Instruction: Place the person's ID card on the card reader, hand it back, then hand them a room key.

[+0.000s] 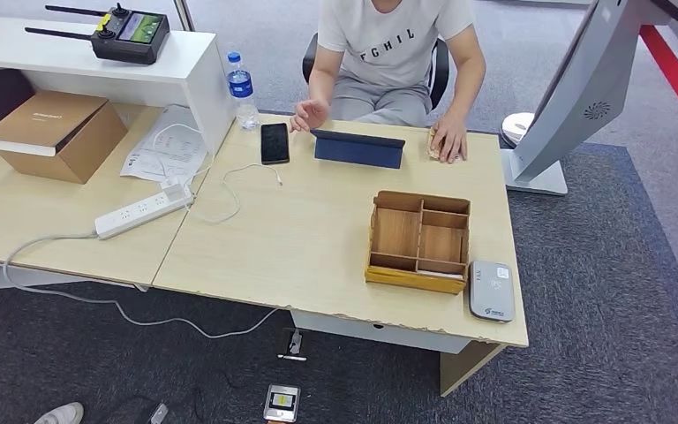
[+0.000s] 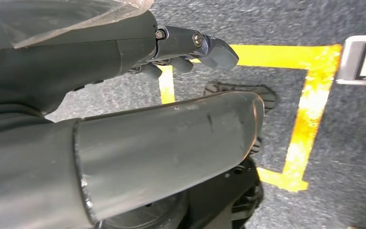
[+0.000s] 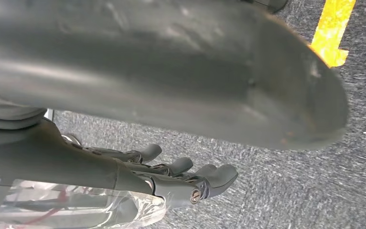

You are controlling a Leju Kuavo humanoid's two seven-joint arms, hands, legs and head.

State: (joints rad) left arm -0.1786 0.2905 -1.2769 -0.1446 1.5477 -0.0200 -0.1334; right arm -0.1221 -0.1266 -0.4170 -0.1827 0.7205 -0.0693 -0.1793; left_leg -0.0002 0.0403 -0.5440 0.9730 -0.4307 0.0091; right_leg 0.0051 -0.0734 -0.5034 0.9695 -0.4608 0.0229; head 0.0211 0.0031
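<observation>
Both of my hands hung low beside my body, over the dark carpet with its yellow floor tape, and neither was up at the table. My left hand held nothing, its fingers loosely bent and apart; my right hand was likewise empty, its fingers a little spread. At the far edge of the table the person's hand rested on a small pale item, which I judged to be the ID card, though it was too small and too covered to tell its long axis. That spot lay forward and to my right of centre. The card reader sat at the near right corner, just beside the wooden organiser, its long side running away from me. I judged my right hand the nearer to both card and reader, so the reach would go up and forward across the organiser. No room key could be made out.
</observation>
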